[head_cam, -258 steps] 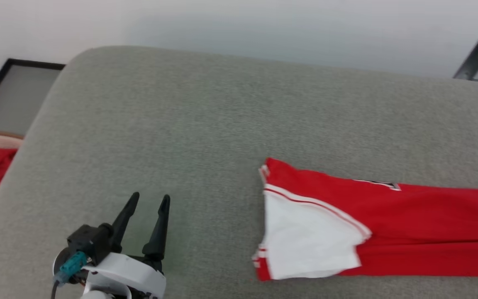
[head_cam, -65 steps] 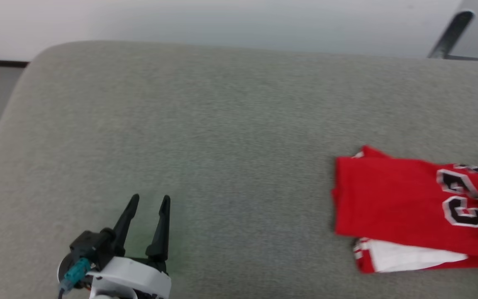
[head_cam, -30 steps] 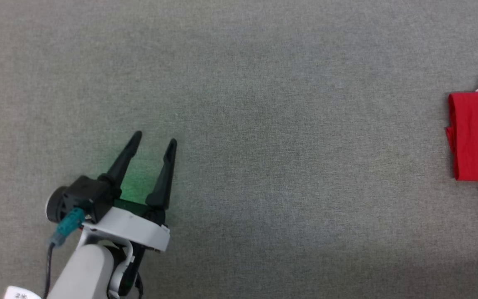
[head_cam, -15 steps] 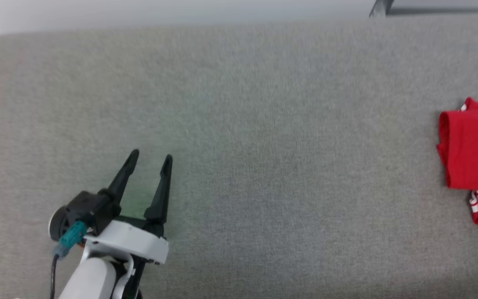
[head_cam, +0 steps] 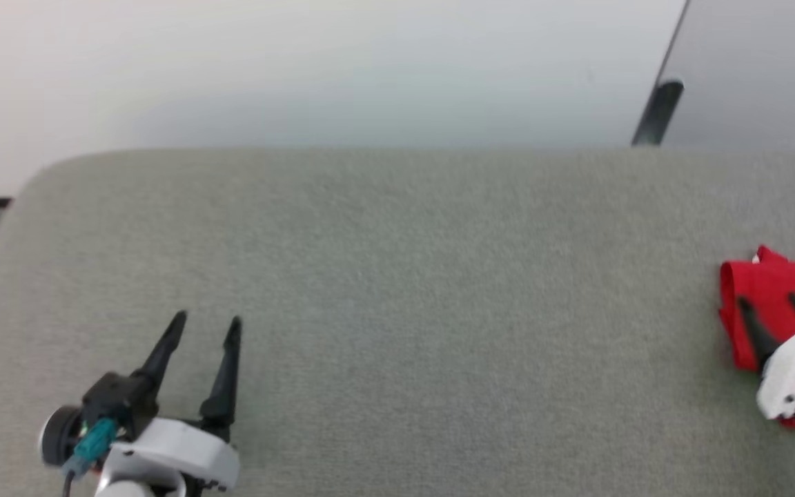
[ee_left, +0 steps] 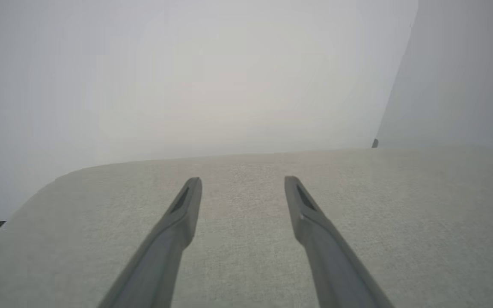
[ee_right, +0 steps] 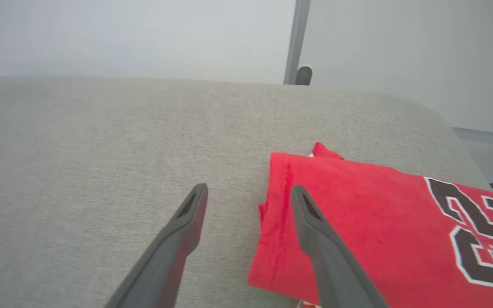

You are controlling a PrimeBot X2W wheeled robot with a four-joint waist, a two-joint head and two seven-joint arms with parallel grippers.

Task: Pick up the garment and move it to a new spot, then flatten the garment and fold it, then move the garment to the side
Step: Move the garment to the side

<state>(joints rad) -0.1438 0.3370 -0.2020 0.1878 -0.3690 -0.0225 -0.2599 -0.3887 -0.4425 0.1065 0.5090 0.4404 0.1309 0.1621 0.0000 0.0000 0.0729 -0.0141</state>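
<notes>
While the left gripper (head_cam: 208,319) waits spread and empty, well apart, the right gripper (ee_right: 248,188), likewise spread and empty, hovers over the left edge of the red sleeveless jersey with black, white-outlined 23 (ee_right: 357,222), folded at the right end of the grey fabric cushion (head_cam: 397,276). Left to do, seemingly: nothing.

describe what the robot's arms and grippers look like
Both grippers have two long, dark, tapering jaws. The left gripper sits on a white rounded wrist shell with a black block, a teal plug and a thin dark cable. The right gripper has a similar white shell.
</notes>
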